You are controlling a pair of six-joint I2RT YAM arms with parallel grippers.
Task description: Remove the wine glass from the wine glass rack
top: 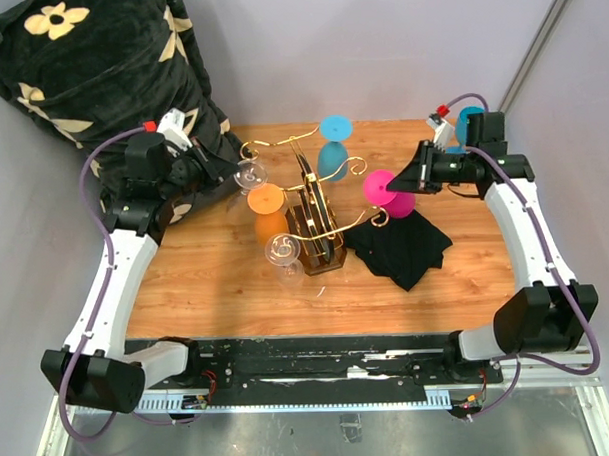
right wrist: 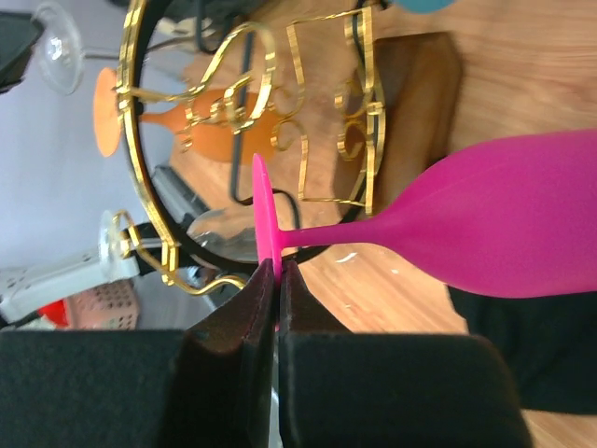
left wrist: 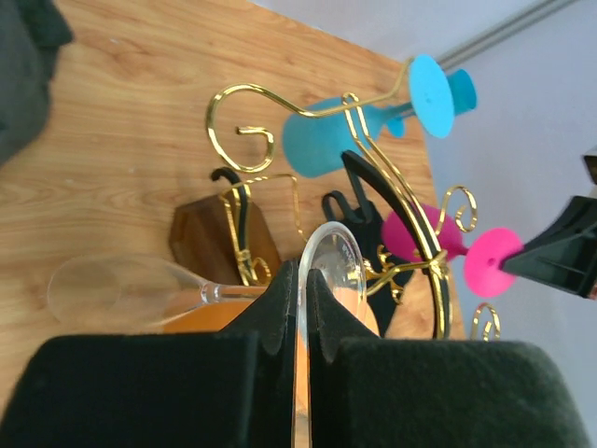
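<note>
Clamping feet edge-on so stems slide free, my left jaws hold the clear glass point(left wrist: 121, 294) at 10 o'clock of the rack point(top: 316, 203), right jaws the pink glass point(right wrist: 504, 224) at 3 o'clock.

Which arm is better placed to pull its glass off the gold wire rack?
Right, probably: right gripper pinches the foot of the magenta wine glass, bare table behind it. Left gripper pinches the clear wine glass likewise, but a black floral cushion crowds that arm.

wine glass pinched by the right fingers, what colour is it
The wine glass is solid magenta pink, foot, stem and bowl alike; the right wrist view shows it best.
</note>
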